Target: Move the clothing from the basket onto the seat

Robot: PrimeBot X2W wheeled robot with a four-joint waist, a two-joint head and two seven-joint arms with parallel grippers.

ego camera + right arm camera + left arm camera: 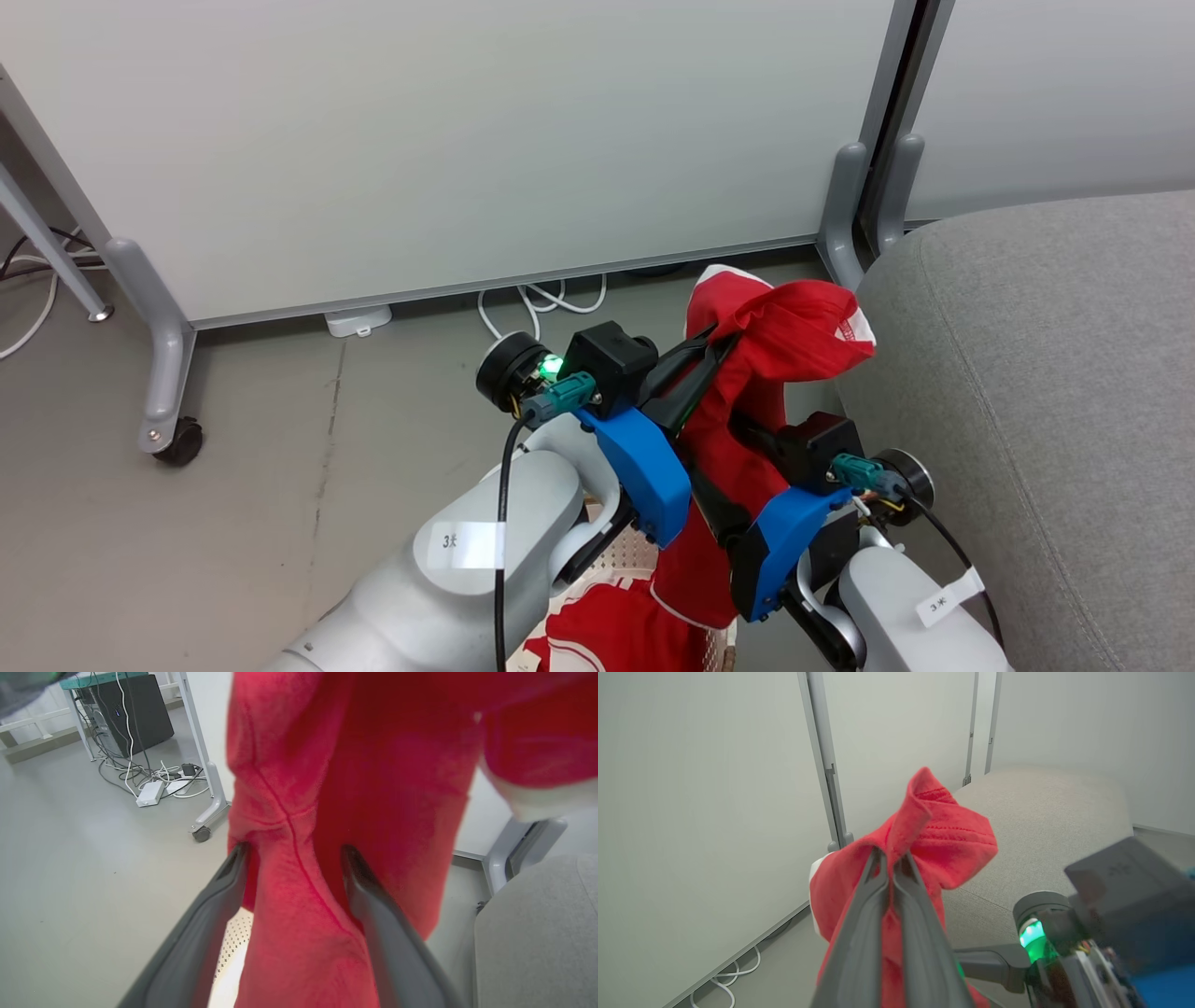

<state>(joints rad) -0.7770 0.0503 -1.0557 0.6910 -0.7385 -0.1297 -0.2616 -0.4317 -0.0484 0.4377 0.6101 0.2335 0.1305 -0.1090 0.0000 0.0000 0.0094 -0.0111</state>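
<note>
At the centre of the head view a red garment (784, 345) of the clothing hangs in the air, its bunched top with white trim just left of the grey seat (1027, 373), which takes up the right side of the frame. The left gripper (714, 338) is clamped tight on the upper fold; in the left wrist view its two fingers (903, 877) meet on the fabric (943, 844), with the seat (1041, 821) behind. The right gripper (295, 851) stands spread wide, its fingers apart on either side of the hanging cloth (350, 765), which runs down between them. At the bottom centre of the head view, under the arms, a perforated part of the basket (616, 558) shows, with more red and white clothing (607, 635) in it. White partition panels (467, 140) stand across the top of the frame, with white cables (541, 303) on the floor beneath them.
</note>
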